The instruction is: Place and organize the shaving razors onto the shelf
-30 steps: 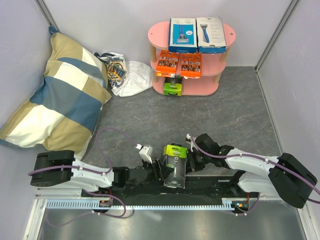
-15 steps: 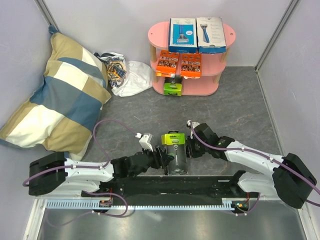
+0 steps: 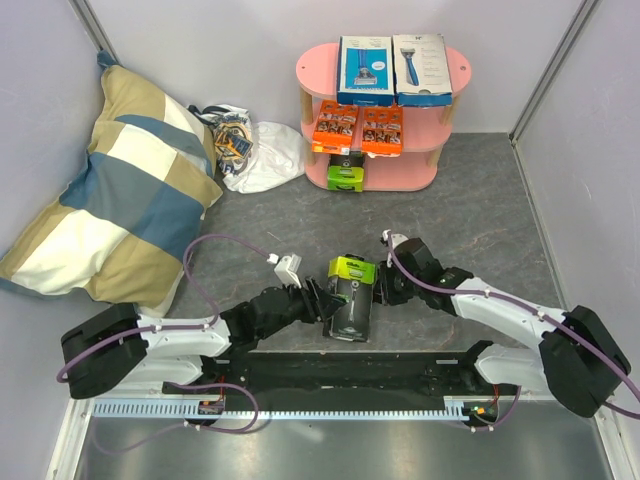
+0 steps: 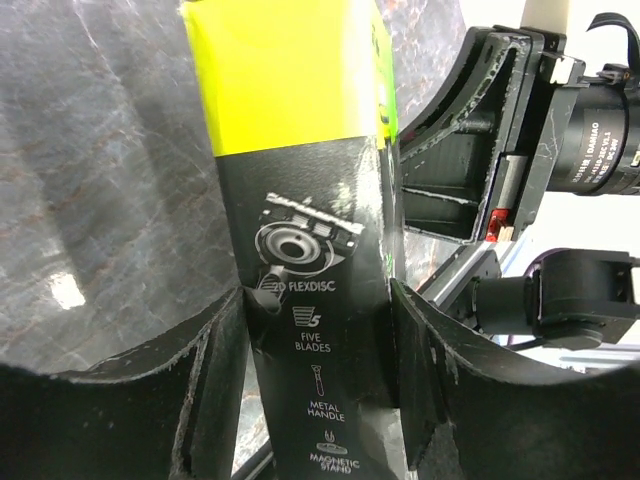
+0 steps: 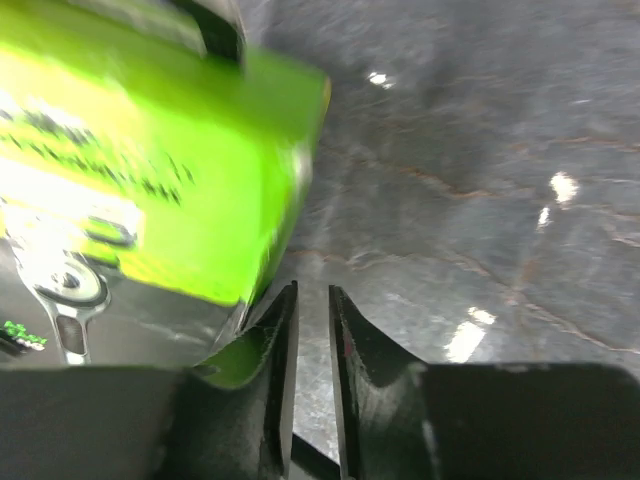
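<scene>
Found the green box (image 3: 350, 298) out from the arm bases, farther toward 12 o'clock than a second before, lime end leading and black end trailing toward 6. Saw the left end effector (image 3: 320, 300) closed on the black part from 9 o'clock, both fingers pressed to the box's sides in the wrist view, after reaching in from nearer the base. Saw the right end effector (image 5: 312, 290) at the box's 2 o'clock corner, narrow and barely parted, with only desk (image 3: 470, 220) showing through the gap. Had sat hard against the box a second earlier, so read this as a handover, the hold passing to the left arm. Could not tell whether the box rested on the desk or hung just above it. Took it as the last pack to place, well short of the shelf (image 3: 312, 75) at 12 o'clock. Counted a blue box (image 3: 365, 68) and a white box (image 3: 421, 68) side by side on the top tier. Counted an orange card (image 3: 335, 127) touching a second orange card (image 3: 382, 128) on the middle tier, and one green pack (image 3: 345, 178) on the bottom tier toward 9 o'clock. Judged that tier's 3 o'clock half the likely spot. Kept the white bag (image 3: 262, 150) of small colourful items, at the shelf's 9 o'clock, out of the count.
</scene>
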You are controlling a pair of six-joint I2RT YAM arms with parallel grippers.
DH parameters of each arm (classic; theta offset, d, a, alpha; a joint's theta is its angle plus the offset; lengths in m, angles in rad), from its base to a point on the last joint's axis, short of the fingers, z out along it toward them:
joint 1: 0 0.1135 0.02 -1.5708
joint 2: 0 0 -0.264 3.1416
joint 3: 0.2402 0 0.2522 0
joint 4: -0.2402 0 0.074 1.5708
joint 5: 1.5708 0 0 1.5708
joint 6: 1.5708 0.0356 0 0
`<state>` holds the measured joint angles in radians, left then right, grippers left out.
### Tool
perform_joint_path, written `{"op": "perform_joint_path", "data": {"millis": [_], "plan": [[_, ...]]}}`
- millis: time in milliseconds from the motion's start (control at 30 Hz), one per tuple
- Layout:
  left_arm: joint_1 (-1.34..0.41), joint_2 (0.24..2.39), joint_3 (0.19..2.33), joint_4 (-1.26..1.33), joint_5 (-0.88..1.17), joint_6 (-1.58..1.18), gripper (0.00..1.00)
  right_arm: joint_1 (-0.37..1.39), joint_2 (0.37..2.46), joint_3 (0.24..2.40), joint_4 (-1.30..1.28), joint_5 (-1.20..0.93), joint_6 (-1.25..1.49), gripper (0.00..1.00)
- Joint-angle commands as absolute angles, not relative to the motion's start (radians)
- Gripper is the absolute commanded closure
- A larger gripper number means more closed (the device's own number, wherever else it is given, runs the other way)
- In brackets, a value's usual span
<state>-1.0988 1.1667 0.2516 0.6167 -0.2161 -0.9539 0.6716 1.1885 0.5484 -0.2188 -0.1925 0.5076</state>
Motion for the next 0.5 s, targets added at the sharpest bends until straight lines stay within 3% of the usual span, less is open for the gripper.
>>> {"op": "perform_joint_path", "data": {"millis": [0,267,400,467], "plan": [[-1.042,1.097,0.249,0.779,-0.172,-0.979,0.98,0.621,1.180,0.546,-0.184,-0.173,0.499,0.71],[-0.890,0.982,0.284,0.684,-0.084,-0.950,0.98,0.512,1.102,0.526,-0.198,-0.245,0.483,0.34],[-0.858,0.983,0.285,0.681,-0.060,-0.966,0.98,0.509,1.068,0.514,-0.151,-0.323,0.489,0.28],[-0.832,0.986,0.272,0.719,-0.055,-0.985,0.98,0.508,1.023,0.488,-0.105,-0.406,0.503,0.14]]}}
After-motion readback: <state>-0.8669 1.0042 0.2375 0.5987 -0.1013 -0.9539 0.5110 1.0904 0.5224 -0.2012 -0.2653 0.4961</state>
